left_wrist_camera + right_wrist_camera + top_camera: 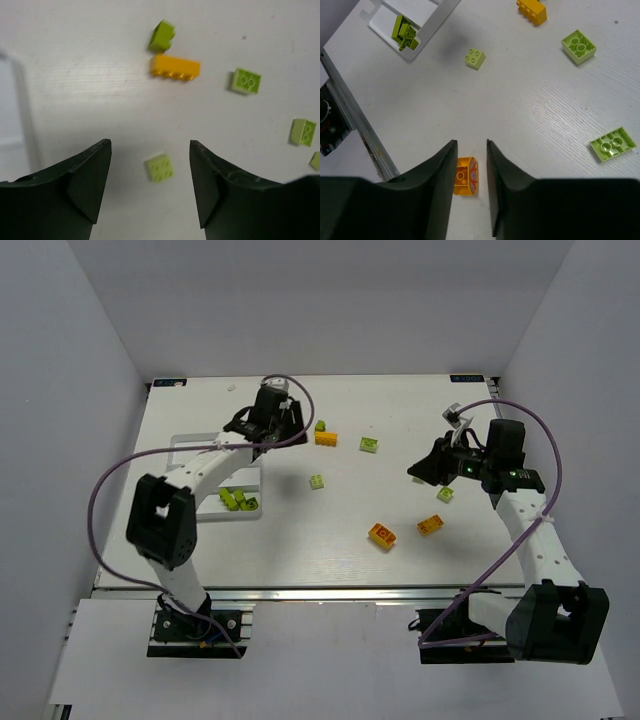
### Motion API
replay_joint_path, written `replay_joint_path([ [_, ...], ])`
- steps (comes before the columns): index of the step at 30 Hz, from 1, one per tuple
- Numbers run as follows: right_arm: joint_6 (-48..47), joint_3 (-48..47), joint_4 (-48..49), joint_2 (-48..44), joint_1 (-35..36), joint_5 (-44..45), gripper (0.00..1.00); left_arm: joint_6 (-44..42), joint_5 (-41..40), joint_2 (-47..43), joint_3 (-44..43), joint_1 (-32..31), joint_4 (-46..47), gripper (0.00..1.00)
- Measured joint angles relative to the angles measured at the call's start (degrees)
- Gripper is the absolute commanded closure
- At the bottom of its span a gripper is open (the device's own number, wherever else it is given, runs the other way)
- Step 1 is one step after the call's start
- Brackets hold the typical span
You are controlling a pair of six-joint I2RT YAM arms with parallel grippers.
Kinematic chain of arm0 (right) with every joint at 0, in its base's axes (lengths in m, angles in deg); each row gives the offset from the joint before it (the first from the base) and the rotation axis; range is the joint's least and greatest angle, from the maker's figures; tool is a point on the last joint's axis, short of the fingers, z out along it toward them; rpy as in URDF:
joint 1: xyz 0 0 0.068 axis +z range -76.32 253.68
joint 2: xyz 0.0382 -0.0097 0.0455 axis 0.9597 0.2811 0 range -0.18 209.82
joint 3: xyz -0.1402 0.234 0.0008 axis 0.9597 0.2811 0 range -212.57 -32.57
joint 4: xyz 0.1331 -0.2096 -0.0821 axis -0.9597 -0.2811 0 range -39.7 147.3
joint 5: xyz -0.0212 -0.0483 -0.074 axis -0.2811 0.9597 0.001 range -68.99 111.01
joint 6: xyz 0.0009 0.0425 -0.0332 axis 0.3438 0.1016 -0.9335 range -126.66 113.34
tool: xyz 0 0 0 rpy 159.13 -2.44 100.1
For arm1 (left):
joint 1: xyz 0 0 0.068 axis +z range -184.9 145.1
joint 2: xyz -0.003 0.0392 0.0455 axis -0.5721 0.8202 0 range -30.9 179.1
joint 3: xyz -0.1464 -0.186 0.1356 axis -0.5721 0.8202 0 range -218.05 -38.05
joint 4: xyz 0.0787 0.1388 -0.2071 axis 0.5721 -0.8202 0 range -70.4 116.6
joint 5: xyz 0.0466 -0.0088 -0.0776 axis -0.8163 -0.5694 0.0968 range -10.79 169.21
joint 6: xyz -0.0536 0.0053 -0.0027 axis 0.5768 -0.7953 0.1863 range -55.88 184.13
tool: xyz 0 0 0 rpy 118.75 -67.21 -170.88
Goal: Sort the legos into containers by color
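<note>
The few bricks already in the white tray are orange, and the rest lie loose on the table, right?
Not quite. The bricks in the tray are lime green, not orange; the right wrist view shows it. The rest do lie loose on the table.

glossy plastic legos (pixel 174 68) on a matt white table (pixel 530 130) with faint wood-like grain.
</note>
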Motion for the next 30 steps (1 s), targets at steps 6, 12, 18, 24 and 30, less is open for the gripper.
replay_joint_path([
  [6, -0.74, 0.02, -0.02, -3.32, 0.13, 0.04, 0.50, -1.88, 4.15, 19.80, -19.85, -0.48, 2.32, 0.21],
  [12, -1.51, 0.76, 0.55, -5.22, 0.39, -1.16, 0.49, -5.16, 4.15, 32.89, -30.51, -0.59, 3.89, 0.21],
  [18, -2.08, 1.16, 0.33, -5.22, 1.55, -1.22, 0.49, -7.61, 3.26, 38.62, -38.27, -0.59, 4.74, 0.25],
  [24, -3.02, 1.16, 0.31, -5.22, 3.21, -1.18, 0.49, -8.33, 1.62, 44.00, -46.66, -0.59, 4.39, 0.30],
  [30, -3.10, 1.16, 0.28, -5.22, 3.39, -1.16, 0.49, -8.79, 0.26, 46.73, -46.42, -0.59, 1.97, 0.30],
])
